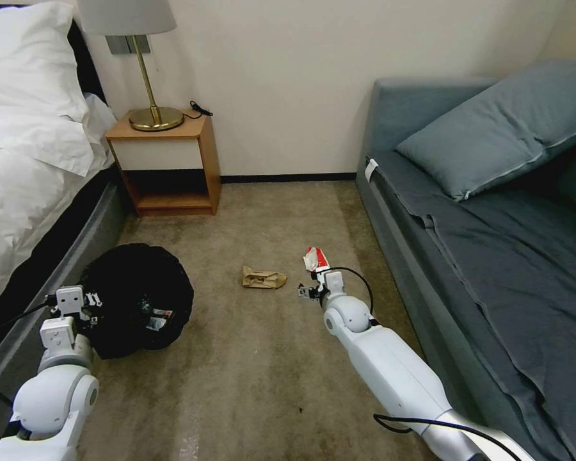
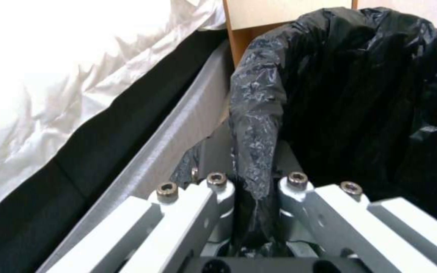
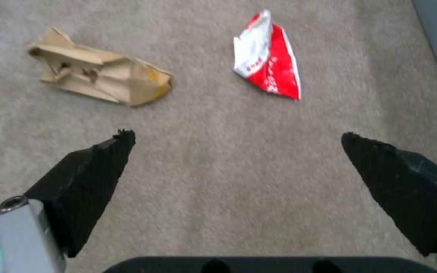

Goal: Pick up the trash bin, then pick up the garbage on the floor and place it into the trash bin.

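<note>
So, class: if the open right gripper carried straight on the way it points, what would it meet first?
Probably bare carpet; the red-and-white packet lies just beyond the right gripper, though depth is unclear.

Red-and-white packet partly behind right gripper.

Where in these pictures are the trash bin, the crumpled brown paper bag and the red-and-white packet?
trash bin [image 1: 137,301]: head view, on the black liner bag over its opening.
crumpled brown paper bag [image 3: 102,74]: right wrist view, on its creased middle.
red-and-white packet [image 3: 271,60]: right wrist view, on its middle.
</note>
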Tool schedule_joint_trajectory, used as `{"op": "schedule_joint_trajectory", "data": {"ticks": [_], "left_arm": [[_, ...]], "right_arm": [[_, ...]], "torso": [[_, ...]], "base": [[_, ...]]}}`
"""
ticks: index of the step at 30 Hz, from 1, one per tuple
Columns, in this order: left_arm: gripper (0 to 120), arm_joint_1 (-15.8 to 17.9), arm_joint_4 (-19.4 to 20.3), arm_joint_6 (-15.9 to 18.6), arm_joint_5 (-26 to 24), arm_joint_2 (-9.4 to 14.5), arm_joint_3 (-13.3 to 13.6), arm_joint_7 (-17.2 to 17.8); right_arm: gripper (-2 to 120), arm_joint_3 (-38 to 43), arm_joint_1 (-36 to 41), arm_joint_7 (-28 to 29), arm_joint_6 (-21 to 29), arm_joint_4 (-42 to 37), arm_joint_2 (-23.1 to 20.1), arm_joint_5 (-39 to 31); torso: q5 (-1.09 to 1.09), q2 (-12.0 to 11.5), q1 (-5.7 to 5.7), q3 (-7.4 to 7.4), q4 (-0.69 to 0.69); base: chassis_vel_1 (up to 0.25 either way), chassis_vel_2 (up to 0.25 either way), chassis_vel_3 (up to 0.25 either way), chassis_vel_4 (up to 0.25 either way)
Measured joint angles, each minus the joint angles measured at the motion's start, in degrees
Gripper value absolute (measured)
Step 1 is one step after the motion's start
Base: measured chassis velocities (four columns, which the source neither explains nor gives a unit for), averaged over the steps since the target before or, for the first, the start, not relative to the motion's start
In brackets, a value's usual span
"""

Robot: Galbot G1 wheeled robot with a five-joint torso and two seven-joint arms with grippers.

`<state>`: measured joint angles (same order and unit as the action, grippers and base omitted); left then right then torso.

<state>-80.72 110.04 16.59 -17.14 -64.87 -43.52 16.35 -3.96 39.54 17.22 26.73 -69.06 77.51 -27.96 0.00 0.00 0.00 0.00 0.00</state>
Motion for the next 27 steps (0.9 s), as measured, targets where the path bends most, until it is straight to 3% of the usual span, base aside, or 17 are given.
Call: {"op": "schedule_joint_trajectory", "data": {"ticks": [27], "left_arm": [[5, -1.82, 1.62, -0.45, -0.16, 0.08, -0.55, -0.16]], "right_arm": [[100, 1.60, 0.17, -0.73, -0.28, 0.03, -1.01, 0.23]], "torso": [[0.00, 0.00, 0.00, 0.00, 0.00]], "base": [[0.000, 0.000, 0.000, 0.000]]}}
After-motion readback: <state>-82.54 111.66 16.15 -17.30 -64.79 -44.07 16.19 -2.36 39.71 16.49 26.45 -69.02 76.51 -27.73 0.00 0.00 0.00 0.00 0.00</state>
